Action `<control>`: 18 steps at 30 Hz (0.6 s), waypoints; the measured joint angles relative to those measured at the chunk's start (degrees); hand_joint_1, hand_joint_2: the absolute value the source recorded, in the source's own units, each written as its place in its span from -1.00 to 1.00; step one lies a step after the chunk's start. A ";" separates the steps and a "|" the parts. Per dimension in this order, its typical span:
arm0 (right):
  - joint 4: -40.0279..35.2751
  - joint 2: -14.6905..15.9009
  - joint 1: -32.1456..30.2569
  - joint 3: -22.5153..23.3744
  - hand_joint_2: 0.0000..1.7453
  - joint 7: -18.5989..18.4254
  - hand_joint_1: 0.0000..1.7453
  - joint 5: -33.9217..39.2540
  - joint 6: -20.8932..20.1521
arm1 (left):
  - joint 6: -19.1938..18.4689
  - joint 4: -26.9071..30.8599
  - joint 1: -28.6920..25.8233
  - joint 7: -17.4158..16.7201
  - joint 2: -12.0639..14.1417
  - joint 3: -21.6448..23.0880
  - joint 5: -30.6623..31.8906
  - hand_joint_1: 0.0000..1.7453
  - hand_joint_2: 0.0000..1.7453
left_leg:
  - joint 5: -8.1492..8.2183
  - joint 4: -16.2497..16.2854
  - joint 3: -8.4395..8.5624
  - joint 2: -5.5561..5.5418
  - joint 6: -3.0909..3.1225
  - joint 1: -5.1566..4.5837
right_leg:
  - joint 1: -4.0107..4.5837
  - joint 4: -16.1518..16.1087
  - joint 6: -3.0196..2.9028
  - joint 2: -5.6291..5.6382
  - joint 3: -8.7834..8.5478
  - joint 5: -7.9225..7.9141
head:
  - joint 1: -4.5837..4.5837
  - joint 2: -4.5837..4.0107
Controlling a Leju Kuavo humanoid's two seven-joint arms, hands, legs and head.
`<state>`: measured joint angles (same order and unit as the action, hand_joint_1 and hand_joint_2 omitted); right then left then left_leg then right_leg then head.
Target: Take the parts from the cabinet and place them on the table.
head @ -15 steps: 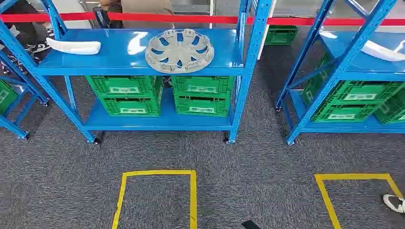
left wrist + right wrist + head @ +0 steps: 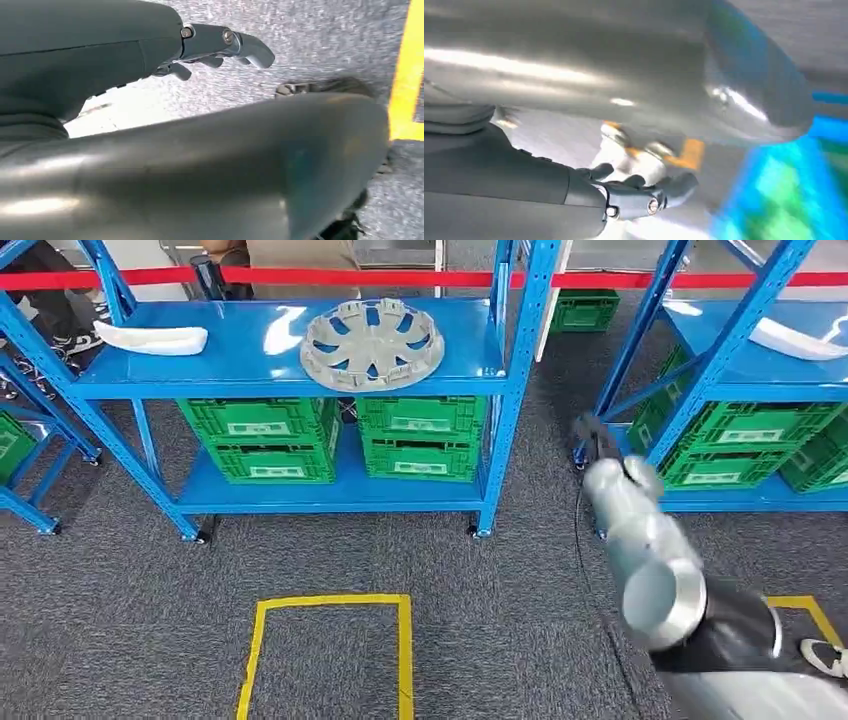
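While the right hand (image 2: 600, 445) is rising in front of the robot at about three o'clock in the head view, blurred against the foot of the blue metal shelving rack (image 2: 300, 375), its fingers (image 2: 674, 185) are showing loosely parted in the right wrist view and holding nothing. The silver right arm (image 2: 650, 560) is reaching up from the lower right corner. The left hand (image 2: 220, 47) is hanging over the grey carpet floor (image 2: 420, 570), its fingers slightly curled, apart and empty.

Outward from there, the grey round plastic wheel cover (image 2: 372, 343) is lying flat on the rack's top shelf at about twelve o'clock. A white curved plastic trim piece (image 2: 150, 338) is lying on the same shelf at ten o'clock, well apart from the cover. Green plastic crates (image 2: 345, 435) are sitting stacked on the lower shelf. A second blue rack (image 2: 740, 350) is standing at two o'clock, carrying another white curved part (image 2: 800, 340). A yellow tape square (image 2: 330, 650) is marking the floor at six o'clock.
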<state>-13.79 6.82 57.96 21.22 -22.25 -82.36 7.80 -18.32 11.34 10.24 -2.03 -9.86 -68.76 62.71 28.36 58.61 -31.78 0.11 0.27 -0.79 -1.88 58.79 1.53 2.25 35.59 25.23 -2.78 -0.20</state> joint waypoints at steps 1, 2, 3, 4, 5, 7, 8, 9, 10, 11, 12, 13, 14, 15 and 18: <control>-0.11 -0.04 2.36 -1.25 -1.00 0.93 -1.00 -0.58 -0.35 | 0.00 -0.02 0.18 -0.04 -0.22 0.00 0.00 -1.00 -1.00 | -0.02 0.00 0.00 -0.20 -0.03 0.01 | 0.04 0.00 0.00 -0.17 -0.05 0.00 | 0.04 0.00; -0.11 -0.11 4.29 -2.18 -1.00 1.90 -1.00 -1.16 -0.57 | 0.00 -0.02 0.33 -0.18 -0.53 0.00 0.00 -1.00 -1.00 | -0.04 -0.01 -0.04 -0.38 -0.06 0.09 | 0.09 0.01 -0.02 -0.32 -0.07 0.02 | 0.02 0.00; -0.11 -0.15 5.59 -3.16 -1.00 2.51 -1.00 -1.98 -0.72 | 0.02 -0.02 0.43 -0.46 -0.83 0.00 0.00 -1.00 -1.00 | -0.06 -0.01 -0.10 -0.48 -0.09 0.12 | 0.13 0.01 -0.04 -0.43 -0.08 0.03 | 0.02 0.00; -0.13 -0.33 6.52 -3.98 -1.00 2.53 -1.00 -2.80 -0.78 | 0.00 -0.04 0.44 -0.68 -1.22 0.00 0.00 -1.00 -1.00 | -0.08 -0.02 -0.15 -0.53 -0.12 0.19 | 0.16 0.02 -0.05 -0.46 -0.09 0.04 | 0.02 0.00; -0.20 -0.70 7.03 -4.99 -1.00 2.32 -1.00 -3.65 -0.78 | 0.00 -0.07 0.41 -0.94 -1.42 0.00 0.04 -1.00 -1.00 | -0.07 -0.04 -0.15 -0.51 -0.13 0.25 | 0.22 0.02 -0.07 -0.44 -0.09 0.05 | 0.00 0.00; -0.37 -1.60 7.06 -6.75 -1.00 0.93 -1.00 -5.33 -0.67 | 0.00 -0.11 0.29 -1.42 -1.73 0.00 0.39 -1.00 -1.00 | -0.06 -0.04 -0.15 -0.42 -0.15 0.28 | 0.23 0.01 -0.08 -0.39 -0.08 0.05 | 0.00 0.00; -0.37 -2.10 6.90 -7.45 -1.00 -0.27 -1.00 -6.06 -0.35 | 0.00 -0.15 0.19 -1.42 -1.79 0.00 0.52 -1.00 -1.00 | -0.05 -0.04 -0.15 -0.41 -0.16 0.28 | 0.23 0.01 -0.08 -0.37 -0.06 0.05 | 0.00 0.00; -0.37 -2.52 6.65 -8.24 -1.00 -1.51 -1.00 -6.60 0.07 | 0.02 -0.15 0.03 -1.42 -1.84 0.00 0.55 -1.00 -1.00 | -0.04 -0.04 -0.15 -0.39 -0.16 0.28 | 0.23 0.01 -0.08 -0.36 -0.05 0.05 | 0.02 0.00; -0.37 -2.93 6.47 -8.97 -1.00 -0.87 -1.00 -6.90 0.29 | 0.00 -0.17 -0.11 -1.42 -1.86 0.00 0.57 -1.00 -1.00 | -0.04 -0.04 -0.15 -0.40 -0.16 0.28 | 0.23 0.00 -0.08 -0.34 -0.04 0.05 | 0.02 0.00; -0.37 -3.27 6.30 -9.63 -1.00 -1.01 -1.00 -7.21 0.55 | 0.00 -0.17 -0.25 -1.44 -1.86 0.00 0.68 -1.00 -1.00 | -0.05 -0.04 -0.16 -0.45 -0.16 0.28 | 0.23 0.01 -0.08 -0.38 -0.04 0.05 | 0.02 -0.02; -0.37 -3.54 6.14 -10.48 -1.00 -1.01 -1.00 -7.45 0.94 | 0.00 -0.17 -0.40 -1.49 -1.84 0.00 0.81 -1.00 -1.00 | -0.05 -0.04 -0.19 -0.49 -0.16 0.28 | 0.23 0.01 -0.08 -0.42 -0.05 0.05 | 0.02 0.00; -0.37 -3.98 5.98 -11.35 -1.00 -1.01 -1.00 -7.63 1.49 | 0.00 -0.17 -0.55 -1.55 -1.84 0.00 1.07 -1.00 -1.00 | -0.06 -0.04 -0.20 -0.51 -0.16 0.28 | 0.24 0.01 -0.08 -0.45 -0.04 0.05 | 0.00 0.00; -0.37 -4.33 5.79 -12.48 -1.00 -1.01 -1.00 -7.69 2.23 | 0.00 -0.17 -0.79 -1.60 -1.84 0.00 1.25 -1.00 -1.00 | -0.06 -0.05 -0.22 -0.51 -0.16 0.29 | 0.25 0.02 -0.08 -0.45 -0.05 0.05 | 0.00 0.00; -0.37 -5.05 5.45 -14.32 -1.00 -1.01 -1.00 -7.73 3.09 | 0.00 -0.17 -1.12 -1.57 -1.84 0.07 1.55 -1.00 -1.00 | -0.07 -0.06 -0.22 -0.46 -0.17 0.32 | 0.27 0.03 -0.11 -0.42 -0.05 0.03 | 0.00 0.00; -0.37 -6.93 4.56 -21.47 -1.00 -1.01 -1.00 -7.76 4.22 | 0.00 -0.17 -2.00 -1.40 -1.60 0.44 2.34 -1.00 -1.00 | -0.06 -0.06 -0.19 -0.34 -0.19 0.34 | 0.29 0.04 -0.15 -0.30 0.02 0.01 | 0.00 0.00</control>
<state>-14.16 -0.11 62.52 -0.25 -23.26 -90.12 12.02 -18.32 11.17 8.25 -3.43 -11.45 -68.32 65.05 28.30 58.55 -31.97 -0.23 0.08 -0.45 -1.59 58.82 1.37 1.95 35.61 25.24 -2.78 -0.20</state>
